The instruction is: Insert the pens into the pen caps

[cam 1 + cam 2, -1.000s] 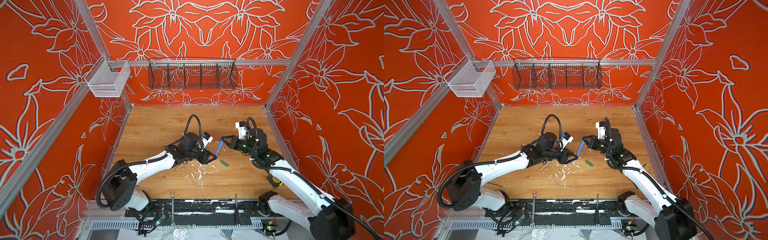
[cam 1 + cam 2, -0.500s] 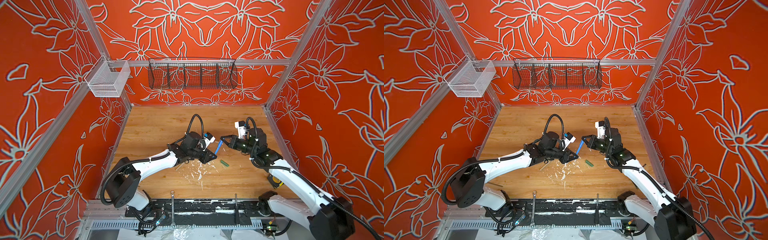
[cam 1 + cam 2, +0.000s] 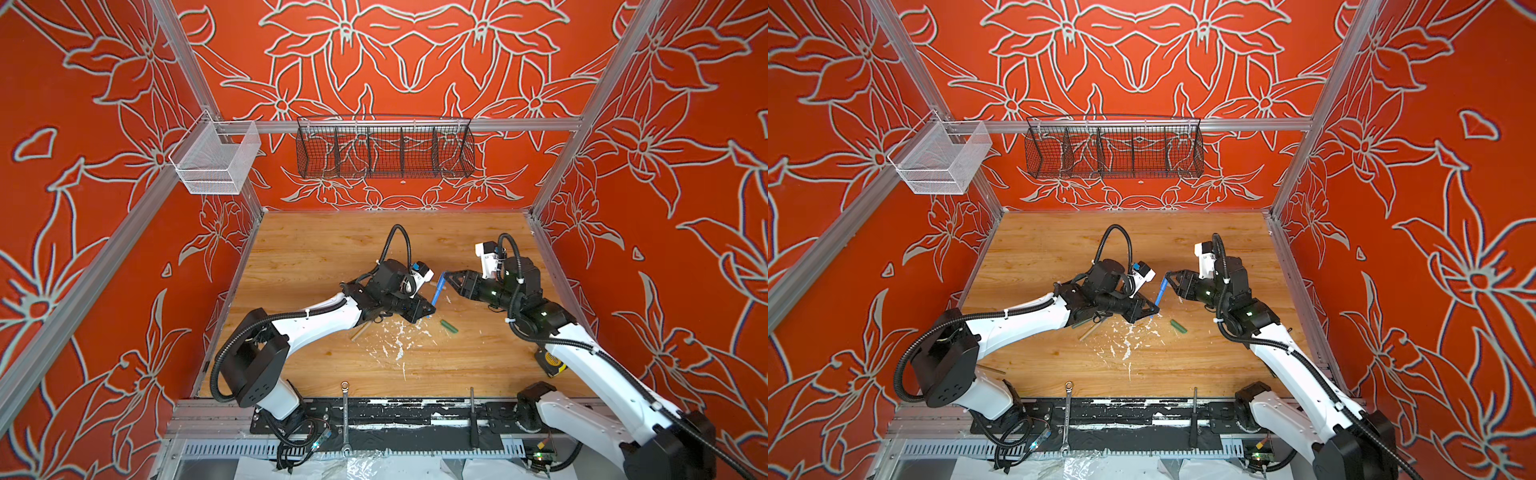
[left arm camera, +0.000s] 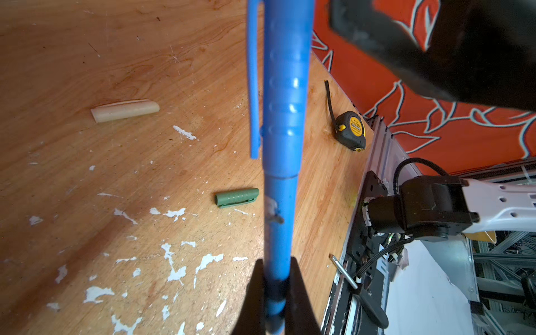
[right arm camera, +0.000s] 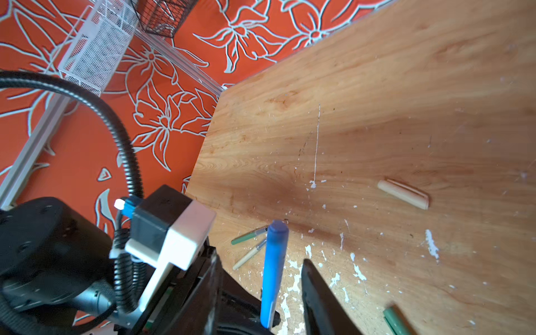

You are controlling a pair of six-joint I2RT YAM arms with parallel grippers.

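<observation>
A blue pen with its blue cap pushed on stands tilted above the table, also visible in both top views. My left gripper is shut on the barrel's lower end. My right gripper is open around the capped end, its fingers clear of it. A green cap and a tan cap lie on the wood. A green pen and a tan pen lie by the left arm.
A yellow and black tape measure lies near the right edge. A silver wrench and a dark rod rest on the front rail. White paint flecks dot the wooden table. Two wire baskets hang on the back and left walls.
My left gripper has shut on the blue pen's lower end. My right gripper has opened and let go of the capped end. Neither arm has shifted much.
</observation>
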